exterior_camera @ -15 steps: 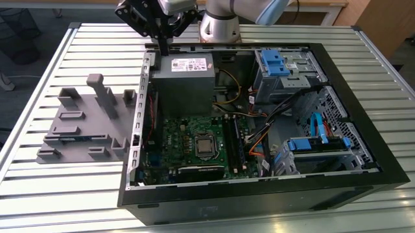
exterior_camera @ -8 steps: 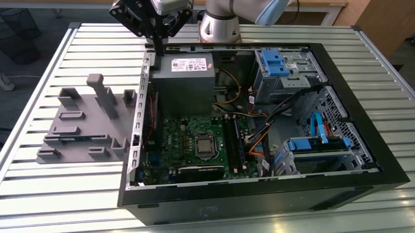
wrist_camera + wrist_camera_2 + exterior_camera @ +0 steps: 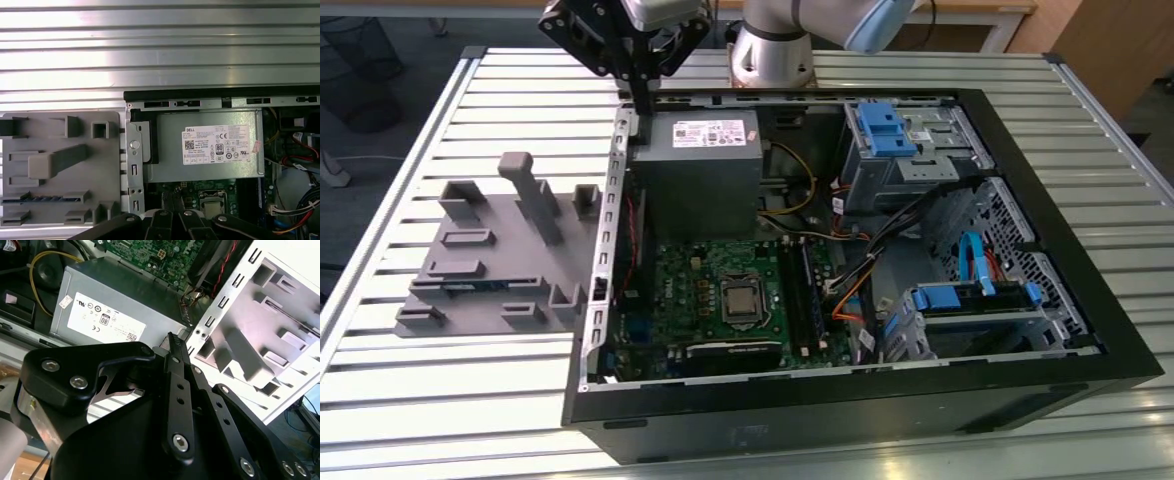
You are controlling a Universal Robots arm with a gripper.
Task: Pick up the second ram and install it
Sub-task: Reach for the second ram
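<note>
The second ram [image 3: 470, 285] is a thin dark stick lying on edge in a slot of the grey holder tray [image 3: 480, 250], at the exterior view's left of the open computer case. The first wrist view shows this ram [image 3: 42, 199] as a dark bluish strip near the tray's [image 3: 60, 140] edge. My gripper [image 3: 644, 108] hangs above the case's rear left wall, beside the power supply and well away from the ram. Its black fingers [image 3: 173, 342] are shut together with nothing between them. The long black memory slots [image 3: 803, 290] lie to the right of the processor socket on the motherboard.
The grey power supply [image 3: 698, 160] fills the case's rear left corner. Blue drive cages [image 3: 887, 130] and loose cables [image 3: 854, 240] crowd the case's right side. The tall black case wall [image 3: 854, 400] runs along the front. Case and tray rest on a slatted metal table [image 3: 520, 90].
</note>
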